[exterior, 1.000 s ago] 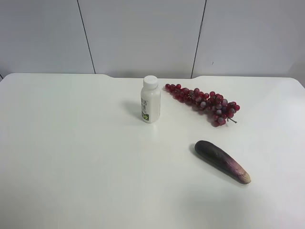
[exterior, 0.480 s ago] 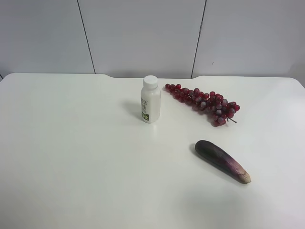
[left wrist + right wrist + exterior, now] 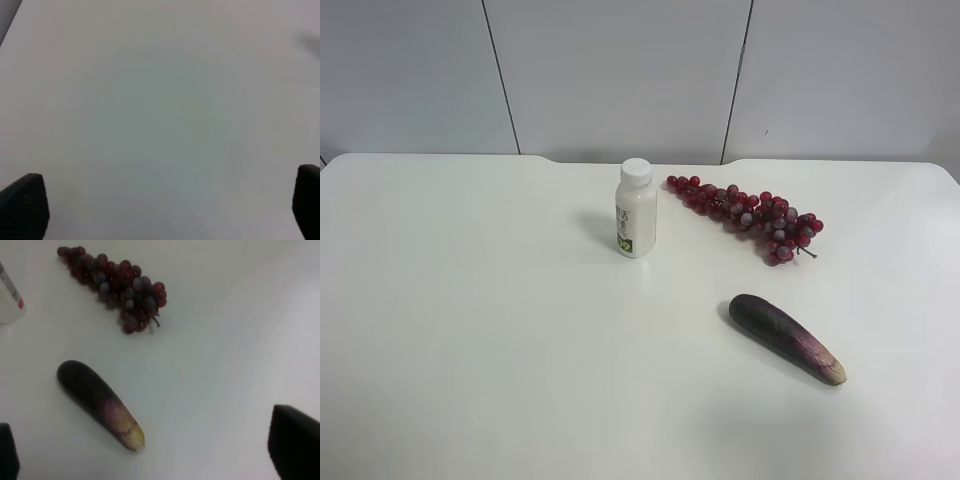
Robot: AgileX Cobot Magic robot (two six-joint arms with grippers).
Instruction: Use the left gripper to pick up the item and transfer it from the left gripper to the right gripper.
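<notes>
No arm shows in the exterior high view; the near part of the white table (image 3: pixel 470 380) is bare. Nearest object: the eggplant (image 3: pixel 786 338), lying flat on the table toward that view's right, dark blunt end pointing up-left, pale tip pointing toward the near right; untouched, nothing against it. Open tabletop all round it, widest on the view's left; on its right a band of bare surface before the table edge. Beyond it, well apart, the red grape bunch (image 3: pixel 750 214) lies diagonally, stem end toward the eggplant's side. Just beside the bunch's far end, but not touching, the white bottle (image 3: pixel 635 209) stands upright, cap on. Behind both, the table's far edge meets a grey panelled wall (image 3: pixel 620 70). Right wrist view: the right gripper (image 3: pixel 150 460) hangs above the table with its dark fingers (image 3: pixel 295 447) at opposite edges of the picture, jaws spread wide and holding nothing; the eggplant (image 3: pixel 99 403) lies between and ahead of them, the grape bunch (image 3: pixel 117 287) farther on, a sliver of the bottle (image 3: pixel 9 297) at the picture's margin. Left wrist view: the left gripper (image 3: pixel 165 210) likewise spread wide and empty, ribbed fingertips (image 3: pixel 25 202) at the two corners, only bare white table under it, with a table edge cutting one corner of the picture.
</notes>
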